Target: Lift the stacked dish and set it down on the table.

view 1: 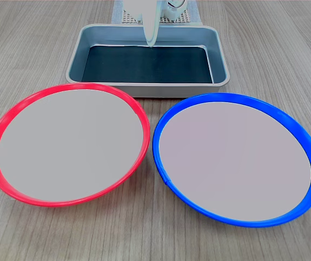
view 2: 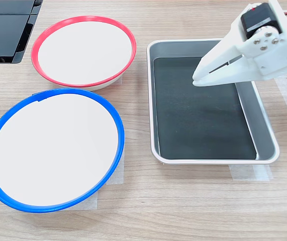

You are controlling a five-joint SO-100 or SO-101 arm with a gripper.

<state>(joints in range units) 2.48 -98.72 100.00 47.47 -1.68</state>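
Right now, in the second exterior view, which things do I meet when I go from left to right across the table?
Blue-rimmed plate → red-rimmed plate → grey metal tray → gripper, which hangs over the tray. The two plates overlap somewhat in this direction; the blue one starts further left.

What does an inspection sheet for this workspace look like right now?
Surface: light wood-grain table, pale tape strips under things.
Job's things: red-rimmed round plate flat on the table, beside the blue-rimmed round plate, not stacked.
Clutter: grey rectangular metal tray, dark liner, nothing in it.
Grippers: white gripper above the tray, jaws together, holding nothing.
Cables: nothing seen.
Surroundings: black flat object at the second exterior view's top left.
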